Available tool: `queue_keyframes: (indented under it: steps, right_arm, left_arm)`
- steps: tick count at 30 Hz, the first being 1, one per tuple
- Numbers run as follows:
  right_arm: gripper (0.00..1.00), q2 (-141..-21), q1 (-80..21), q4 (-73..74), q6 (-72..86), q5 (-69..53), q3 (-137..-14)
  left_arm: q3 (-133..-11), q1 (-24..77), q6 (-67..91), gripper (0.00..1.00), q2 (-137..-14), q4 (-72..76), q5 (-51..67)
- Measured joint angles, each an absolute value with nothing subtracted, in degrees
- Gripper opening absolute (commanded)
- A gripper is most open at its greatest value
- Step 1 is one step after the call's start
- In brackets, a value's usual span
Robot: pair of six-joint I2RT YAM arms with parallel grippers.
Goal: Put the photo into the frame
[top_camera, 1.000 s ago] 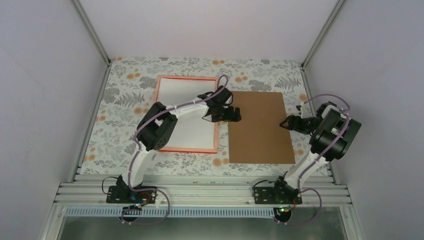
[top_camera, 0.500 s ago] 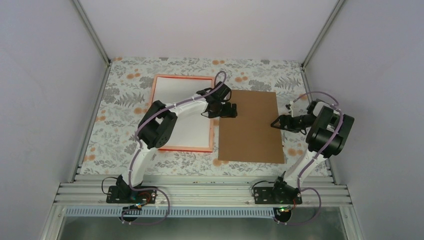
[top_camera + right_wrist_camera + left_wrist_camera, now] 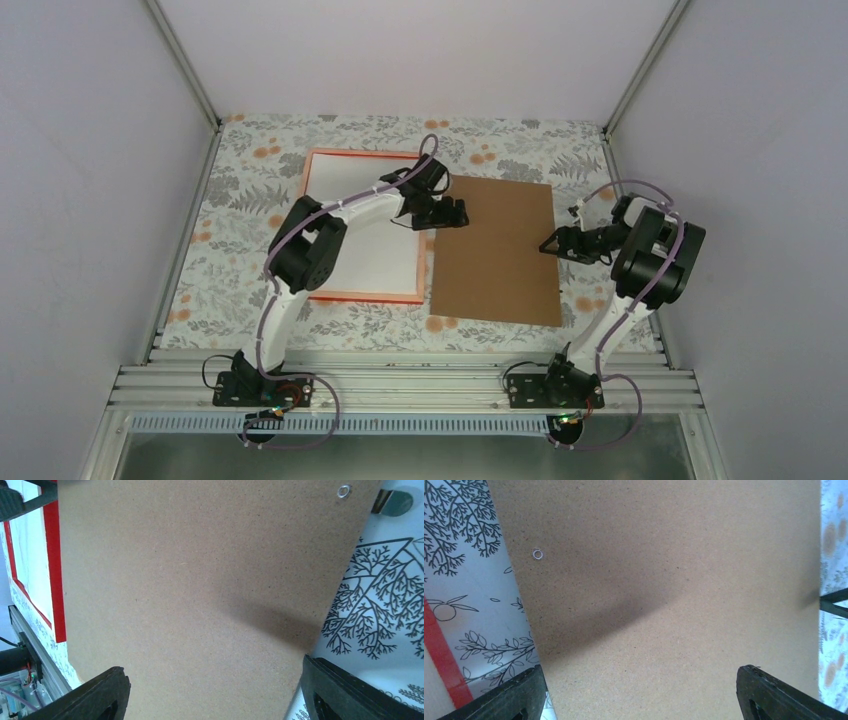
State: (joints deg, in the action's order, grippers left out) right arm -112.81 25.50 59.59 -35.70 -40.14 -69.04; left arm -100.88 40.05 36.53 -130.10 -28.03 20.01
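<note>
The frame (image 3: 365, 297) lies flat at centre left, with an orange-pink rim in the top view and red in the wrist views (image 3: 444, 665) (image 3: 52, 580). A plain white sheet fills it, apparently the photo (image 3: 355, 220) with its white back up (image 3: 27, 555); no print shows. The brown backing board (image 3: 495, 250) lies to its right, its left edge a small gap from the frame's right rim. My left gripper (image 3: 452, 213) (image 3: 640, 669) is open over the board's far left corner (image 3: 664, 580). My right gripper (image 3: 550, 245) (image 3: 212, 664) is open over its right edge (image 3: 190, 580). I cannot tell whether the fingers touch the board.
A leaf-patterned cloth (image 3: 250, 190) covers the table. A metal clip (image 3: 395, 502) sticks out at the board's right edge beside a small eyelet (image 3: 343, 490). Aluminium rails (image 3: 400, 385) run along the near edge. Pale walls close in the left, right and back.
The backing board has slid left and turned a little, close to the frame's right rim. Both grippers moved left with it. The frame shifted slightly left.
</note>
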Motion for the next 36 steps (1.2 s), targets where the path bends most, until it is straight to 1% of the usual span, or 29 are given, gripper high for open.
queue_keyframes:
  steps: [4, 8, 13, 17, 22, 29, 30, 34, 36]
  right_arm:
    - [0.87, -113.49, 25.26, 60.8, -35.75, -39.94, -70.13]
    - [0.87, -113.54, 24.18, 61.49, -35.7, -38.24, -70.98]
    - [0.87, -113.84, 21.06, 62.41, -35.27, -37.06, -71.9]
    - [0.87, -114.3, 17.52, 63.64, -34.37, -37.74, -71.99]
    - [0.86, -114.8, 15.64, 64.1, -33.47, -41.39, -70.65]
    - [0.85, -115.13, 15.88, 64.2, -32.29, -44.36, -69.65]
    - [0.85, -115.13, 15.88, 64.16, -32.14, -44.4, -69.6]
    - [0.84, -115.22, 15.84, 64.14, -31.66, -44.88, -69.36]
    - [0.84, -115.22, 15.81, 64.1, -31.55, -44.91, -69.32]
  left_arm:
    - [-98.08, 39.83, 36.34, 0.93, -126.89, -26.0, 21.12]
    - [-95.64, 39.83, 35.4, 0.93, -121.14, -24.16, 22.15]
    - [-94.61, 39.0, 35.22, 0.93, -116.18, -20.95, 23.42]
    - [-89.56, 36.01, 35.18, 0.93, -115.5, -19.14, 23.79]
    - [-82.52, 33.54, 33.8, 0.93, -116.75, -21.8, 22.79]
    - [-80.97, 33.5, 31.0, 0.93, -116.77, -22.59, 22.9]
    - [-80.71, 33.5, 30.81, 0.91, -116.75, -22.55, 22.92]
    - [-79.4, 33.5, 30.28, 0.79, -116.75, -22.61, 23.75]
    - [-79.2, 33.5, 29.95, 0.75, -116.73, -22.55, 24.71]
